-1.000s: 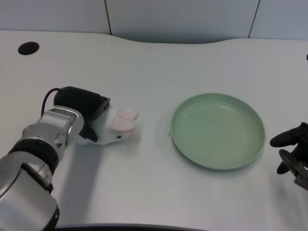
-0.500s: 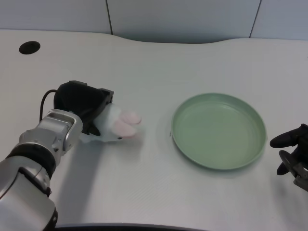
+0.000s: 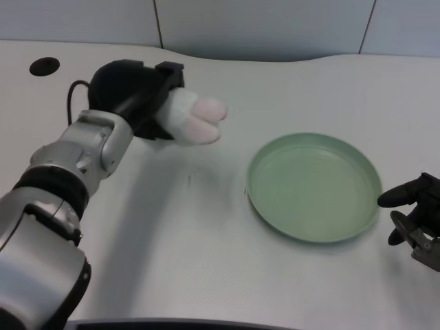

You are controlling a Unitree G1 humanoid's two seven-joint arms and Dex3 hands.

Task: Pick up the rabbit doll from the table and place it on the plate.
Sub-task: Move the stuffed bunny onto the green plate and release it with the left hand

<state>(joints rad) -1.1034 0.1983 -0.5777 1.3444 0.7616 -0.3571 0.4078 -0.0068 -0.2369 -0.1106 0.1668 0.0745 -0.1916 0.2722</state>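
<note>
Grasping the rabbit doll (image 3: 192, 120), the left hand (image 3: 134, 96) is held raised above the tabletop (image 3: 206, 234), well to the left of the plate (image 3: 313, 186). The doll's white body is partly enclosed by the black fingers, and its pink ears are pointed rightward, toward the plate. The plate is seen lying flat, with nothing in it, to the right of the doll and nearer the robot. Bare tabletop lies between them, so a rightward carry looks unobstructed; the plate's raised rim would need clearing before release.
</note>
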